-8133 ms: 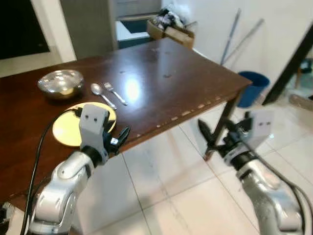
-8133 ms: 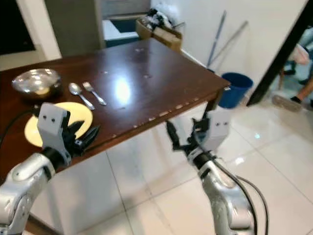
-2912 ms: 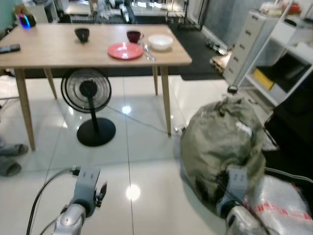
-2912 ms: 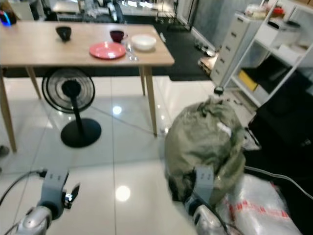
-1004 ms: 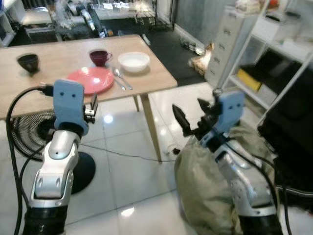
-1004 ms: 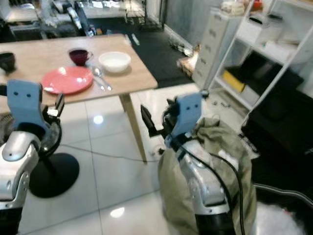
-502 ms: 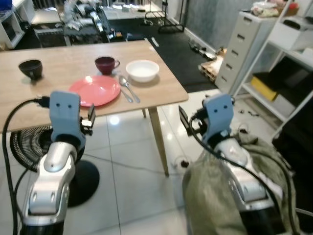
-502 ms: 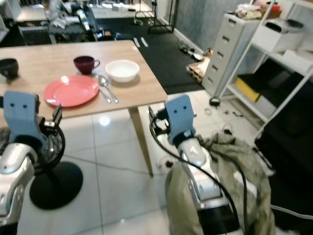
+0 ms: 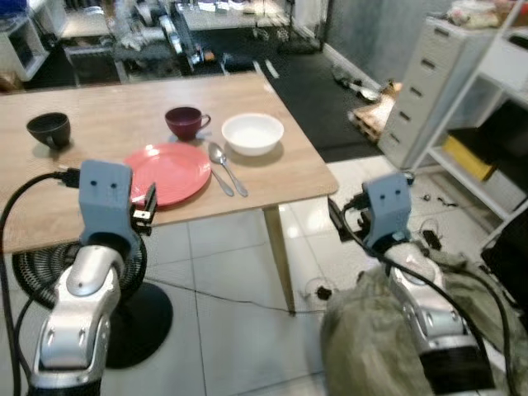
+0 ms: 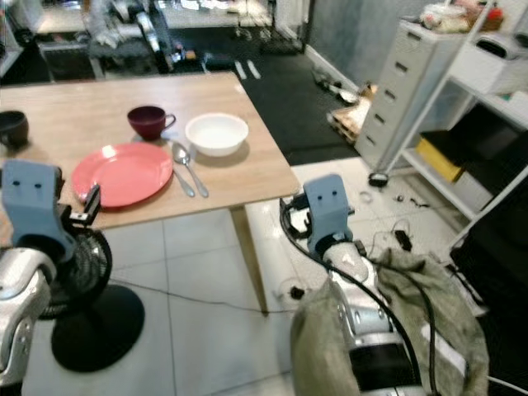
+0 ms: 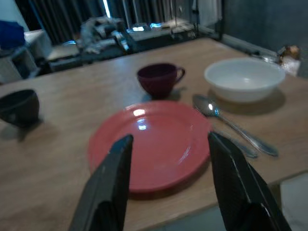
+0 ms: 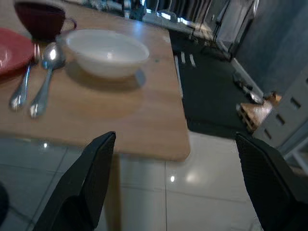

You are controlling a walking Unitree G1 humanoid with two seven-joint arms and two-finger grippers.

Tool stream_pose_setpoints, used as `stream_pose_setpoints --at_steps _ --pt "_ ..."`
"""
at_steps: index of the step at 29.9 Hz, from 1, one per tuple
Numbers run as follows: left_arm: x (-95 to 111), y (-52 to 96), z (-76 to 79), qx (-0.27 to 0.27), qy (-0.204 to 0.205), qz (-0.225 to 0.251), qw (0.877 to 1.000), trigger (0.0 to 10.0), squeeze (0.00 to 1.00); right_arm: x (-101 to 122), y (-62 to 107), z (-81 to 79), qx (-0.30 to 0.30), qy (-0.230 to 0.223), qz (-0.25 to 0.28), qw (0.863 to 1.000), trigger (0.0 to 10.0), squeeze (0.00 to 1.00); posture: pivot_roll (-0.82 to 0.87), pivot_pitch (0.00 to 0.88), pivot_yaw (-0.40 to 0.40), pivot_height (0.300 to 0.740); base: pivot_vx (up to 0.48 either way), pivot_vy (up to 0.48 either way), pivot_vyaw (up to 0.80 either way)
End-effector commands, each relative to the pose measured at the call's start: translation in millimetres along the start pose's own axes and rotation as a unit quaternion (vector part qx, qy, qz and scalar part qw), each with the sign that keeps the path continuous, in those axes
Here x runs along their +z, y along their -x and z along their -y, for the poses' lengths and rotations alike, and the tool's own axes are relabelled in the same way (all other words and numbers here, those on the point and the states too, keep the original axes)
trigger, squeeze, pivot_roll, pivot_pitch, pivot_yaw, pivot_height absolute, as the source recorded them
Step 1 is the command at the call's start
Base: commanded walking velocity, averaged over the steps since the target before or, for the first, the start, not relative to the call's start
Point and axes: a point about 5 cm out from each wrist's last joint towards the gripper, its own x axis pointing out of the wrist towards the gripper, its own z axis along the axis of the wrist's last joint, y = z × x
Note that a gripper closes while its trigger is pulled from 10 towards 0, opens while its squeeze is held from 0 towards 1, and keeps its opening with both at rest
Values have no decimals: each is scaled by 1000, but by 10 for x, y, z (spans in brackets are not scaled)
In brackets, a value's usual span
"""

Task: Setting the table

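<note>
A light wooden table (image 9: 99, 132) holds a red plate (image 9: 169, 173), a spoon (image 9: 219, 162) and a second utensil beside it, a white bowl (image 9: 252, 133), a dark red cup (image 9: 185, 122) and a black cup (image 9: 48, 129). My left gripper (image 11: 170, 139) hangs open at the table's front edge, facing the red plate (image 11: 149, 144). My right gripper (image 12: 174, 138) is open too, off the table's front right corner, looking at the white bowl (image 12: 107, 52) and the spoon (image 12: 44, 72). Neither holds anything.
A black fan (image 9: 49, 264) stands on the tiled floor under the table. An olive bag (image 9: 388, 330) lies near my right side. A grey drawer cabinet (image 9: 429, 74) and white shelves (image 9: 495, 107) stand to the right, a dark mat (image 9: 313, 91) beyond the table.
The view has gone from a dark table with a yellow plate to this light table, which has come nearer. In the last second the right gripper has turned toward the table corner.
</note>
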Motion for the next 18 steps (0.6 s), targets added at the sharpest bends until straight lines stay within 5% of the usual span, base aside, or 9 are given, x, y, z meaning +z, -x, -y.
stream_pose_setpoints --at_steps 1,10,18 --pt "-31 21 -50 11 -9 -10 1000 10000 0 19 -12 -97 20 -10 10 1000 10000 0 67 21 51 740 394 0 0" --pt "-27 18 -47 11 -9 -10 1000 10000 0 58 -33 -218 42 -34 27 998 10000 0 71 18 52 740 395 0 0" --pt "-29 4 -20 7 -9 -10 1000 10000 0 92 -34 -217 42 -45 38 997 10000 0 67 15 53 740 391 0 739"
